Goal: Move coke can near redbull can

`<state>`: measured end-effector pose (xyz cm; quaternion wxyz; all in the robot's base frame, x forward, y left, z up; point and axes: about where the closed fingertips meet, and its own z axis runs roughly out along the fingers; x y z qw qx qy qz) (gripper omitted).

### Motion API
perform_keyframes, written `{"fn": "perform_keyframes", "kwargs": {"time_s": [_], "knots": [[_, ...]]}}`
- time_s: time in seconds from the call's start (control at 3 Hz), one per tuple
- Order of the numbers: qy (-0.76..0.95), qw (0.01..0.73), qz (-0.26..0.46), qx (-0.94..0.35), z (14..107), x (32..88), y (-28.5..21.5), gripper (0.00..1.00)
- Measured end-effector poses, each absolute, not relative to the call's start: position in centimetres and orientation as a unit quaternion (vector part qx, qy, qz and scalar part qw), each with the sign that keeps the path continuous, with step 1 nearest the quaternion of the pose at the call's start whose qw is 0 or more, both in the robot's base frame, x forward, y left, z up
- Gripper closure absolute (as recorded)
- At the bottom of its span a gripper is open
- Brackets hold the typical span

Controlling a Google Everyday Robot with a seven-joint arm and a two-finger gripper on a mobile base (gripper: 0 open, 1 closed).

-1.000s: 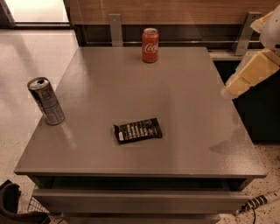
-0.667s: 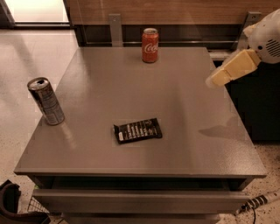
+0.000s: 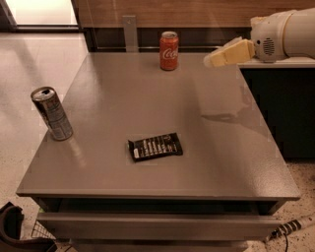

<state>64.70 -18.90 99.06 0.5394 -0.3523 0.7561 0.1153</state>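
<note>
Nearest, front-left floor: a dark object (image 3: 10,227) cut off by the frame edge, kind not clear. Front-right: a striped cable (image 3: 290,227) on speckled floor. A drawer front (image 3: 157,225) sits below the bench top.

Bench (image 3: 123,88): grey, flat top, 3 things on it.

- Closest of the 3: a dark snack wrapper (image 3: 155,146) with pale print, lying flat a little forward of centre, touching nothing
- Left edge, mid-depth: redbull can (image 3: 51,113), standing just inside the rim, well apart from the wrapper
- Far edge, slightly right of the middle: coke can (image 3: 169,50), upright, white script toward the camera, standing alone

The coke can and redbull can are well apart, with bare bench top between them. The wrapper lies forward of the straight line joining the 2 cans.

Hand (image 3: 212,60): cream-coloured, reaching in from the right above the far right corner of the bench. It is beside the coke can on that can's right, near it but not touching. Wide or narrow, cannot tell. The white arm housing (image 3: 290,32) is behind it, and its dim shadow (image 3: 221,115) shows on the bench below.

Beyond the far edge: 1 grey upright post (image 3: 130,32) left of the coke can, then the wood-panelled wall (image 3: 197,12). A dark cabinet (image 3: 280,98) with a pale top stands along the bench's right side
</note>
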Motion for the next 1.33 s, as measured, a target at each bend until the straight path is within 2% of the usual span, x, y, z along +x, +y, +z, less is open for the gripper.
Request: {"fn": "perform_keyframes", "kwargs": {"time_s": [0.33,0.67,1.0,1.33], "knots": [[0.725,0.586,0.134,-0.336,100.2,68.7,-17.9,0.0],[0.725,0.586,0.134,-0.336,100.2,68.7,-17.9,0.0],[0.719,0.589,0.163,-0.332,99.2,71.9,-16.8,0.0],[0.711,0.578,0.225,-0.331,96.2,78.2,-13.1,0.0]]}}
